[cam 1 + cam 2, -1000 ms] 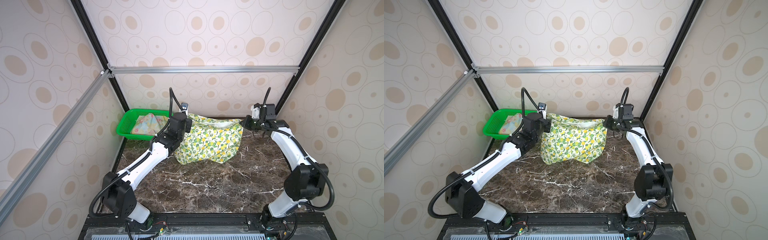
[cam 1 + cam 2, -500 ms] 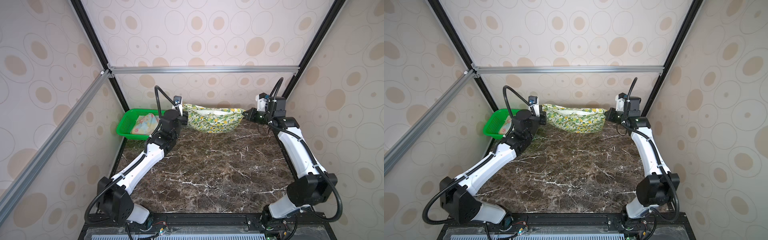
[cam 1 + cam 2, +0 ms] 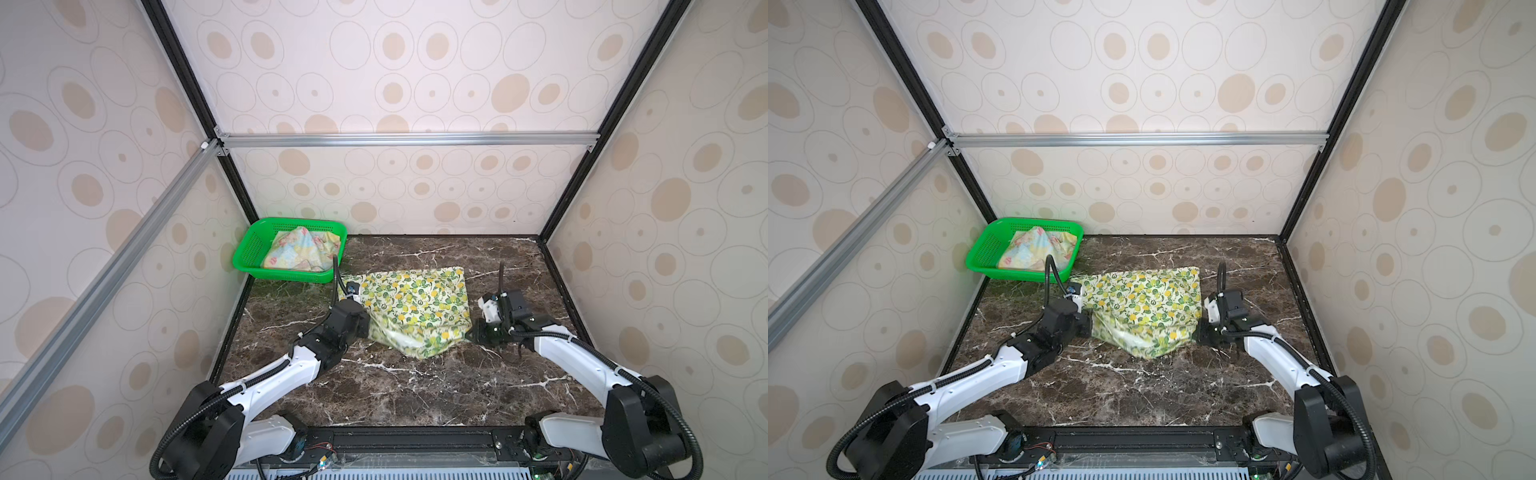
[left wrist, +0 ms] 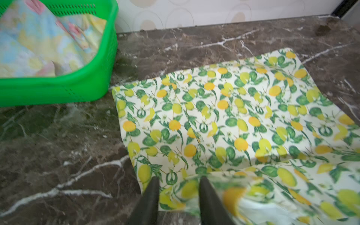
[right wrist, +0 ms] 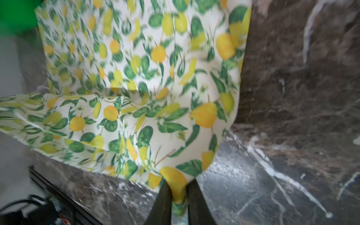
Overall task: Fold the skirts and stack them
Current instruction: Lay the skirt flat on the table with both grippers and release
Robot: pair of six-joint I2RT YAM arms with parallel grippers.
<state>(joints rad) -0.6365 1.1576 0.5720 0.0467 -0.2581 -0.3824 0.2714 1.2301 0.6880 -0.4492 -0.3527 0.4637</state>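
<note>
Lemon skirt (image 3: 415, 299) on table (image 3: 415, 395); pastel skirt (image 3: 297, 251) in basket (image 3: 286, 275)

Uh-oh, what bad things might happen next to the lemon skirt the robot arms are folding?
1. The lemon skirt's near edge is bunched and lifted off the table, so the fold may land crooked or wrinkled.
2. The right end effector pinches a bunched corner; backing off without letting go could drag the skirt askew.
3. Cloth sits between the left end effector's parted fingers, so it may snag as the arm leaves.
</note>
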